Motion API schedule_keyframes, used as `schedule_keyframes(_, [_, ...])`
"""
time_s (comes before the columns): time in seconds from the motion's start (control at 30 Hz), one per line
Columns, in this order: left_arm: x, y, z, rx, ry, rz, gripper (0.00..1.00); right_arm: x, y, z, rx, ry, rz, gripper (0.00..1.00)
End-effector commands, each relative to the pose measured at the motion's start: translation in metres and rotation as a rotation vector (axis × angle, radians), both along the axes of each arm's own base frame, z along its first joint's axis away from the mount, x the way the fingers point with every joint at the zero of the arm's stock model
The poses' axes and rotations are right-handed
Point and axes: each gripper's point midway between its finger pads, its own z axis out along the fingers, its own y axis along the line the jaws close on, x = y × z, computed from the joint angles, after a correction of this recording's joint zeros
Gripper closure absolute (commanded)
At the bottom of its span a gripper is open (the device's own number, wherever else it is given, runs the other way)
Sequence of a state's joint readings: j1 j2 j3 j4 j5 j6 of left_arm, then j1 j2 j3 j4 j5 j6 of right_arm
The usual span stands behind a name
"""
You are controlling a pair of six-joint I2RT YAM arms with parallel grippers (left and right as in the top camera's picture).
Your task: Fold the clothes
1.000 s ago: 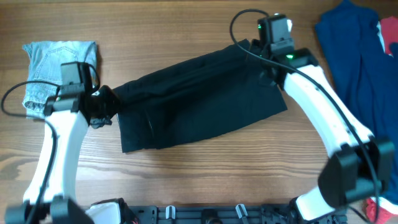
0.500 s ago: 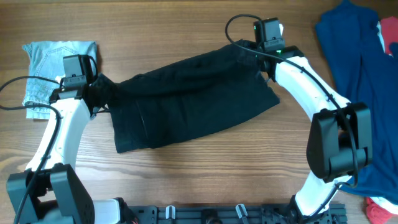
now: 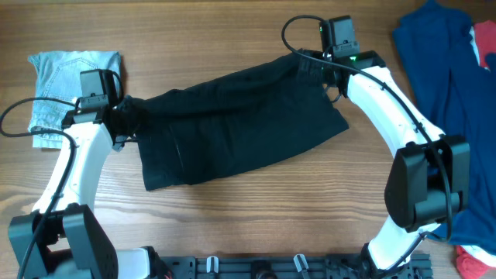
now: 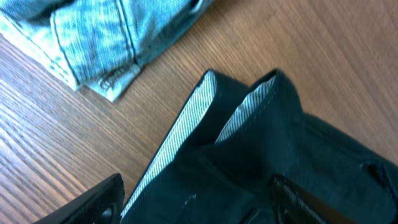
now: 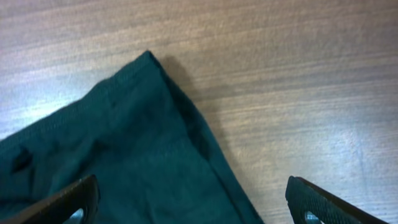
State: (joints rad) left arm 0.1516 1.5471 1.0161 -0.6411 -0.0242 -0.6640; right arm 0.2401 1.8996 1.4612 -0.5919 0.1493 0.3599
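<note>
The clothes (image 3: 240, 128), a plain black garment, lie flat as a long slanted band across the middle of the table. My left gripper (image 3: 128, 120) hovers over its left end. In the left wrist view that gripper (image 4: 196, 208) is open, its fingers (image 4: 93, 202) set wide on either side of the black fabric (image 4: 261, 143), whose striped inner lining shows at the edge. My right gripper (image 3: 314, 66) stands over the far right corner. In the right wrist view it (image 5: 193, 208) is open above the black corner (image 5: 124, 149), touching nothing.
A folded light-blue denim piece (image 3: 74, 85) lies at the far left, just beyond the left gripper, and shows in the left wrist view (image 4: 93, 31). A royal-blue garment (image 3: 446, 85) covers the right side. Something red (image 3: 473, 263) sits at the bottom right corner.
Both grippers have opened and let go of the black garment's ends. The garment was carried a little to the left and away, and now lies still.
</note>
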Motion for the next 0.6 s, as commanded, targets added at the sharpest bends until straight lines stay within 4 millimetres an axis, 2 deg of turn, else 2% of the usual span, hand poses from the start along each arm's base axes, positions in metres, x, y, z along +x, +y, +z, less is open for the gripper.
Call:
schedule_keyframes(0.0, [-0.002,-0.007,0.005,-0.043,-0.001,-0.018,0.21,-0.002,0.005,0.016,0.028,-0.010,0.032,0.04])
schedule_keyframes(0.1, [-0.007,-0.027,0.003,-0.136,0.019,-0.059,0.19,-0.008,0.004,0.012,0.040,0.021,0.028,0.03])
schedule_keyframes(0.13, [-0.016,-0.037,0.000,-0.171,0.058,-0.078,0.19,-0.017,0.011,0.008,0.095,0.068,0.055,0.03])
schedule_keyframes(0.17, [-0.025,-0.039,-0.005,-0.145,0.101,-0.103,0.17,-0.024,0.009,0.004,0.097,0.104,0.055,0.02])
schedule_keyframes(0.2, [-0.028,-0.036,-0.007,-0.087,0.118,-0.144,0.15,-0.024,-0.001,0.002,0.061,0.109,0.032,0.02])
schedule_keyframes(0.3, [-0.027,-0.040,-0.008,-0.053,0.120,-0.237,0.14,-0.030,-0.012,-0.003,0.068,0.147,0.020,0.01])
schedule_keyframes(0.37, [-0.033,-0.041,-0.013,-0.054,0.137,-0.247,0.11,-0.045,-0.007,-0.012,0.107,0.215,0.032,0.01])
schedule_keyframes(0.47, [-0.039,-0.044,-0.028,-0.070,0.144,-0.253,0.04,-0.052,-0.001,-0.024,0.137,0.237,0.051,0.01])
schedule_keyframes(0.57, [-0.045,-0.047,-0.043,-0.076,0.140,-0.278,0.03,-0.058,-0.002,-0.038,0.132,0.255,0.052,0.01])
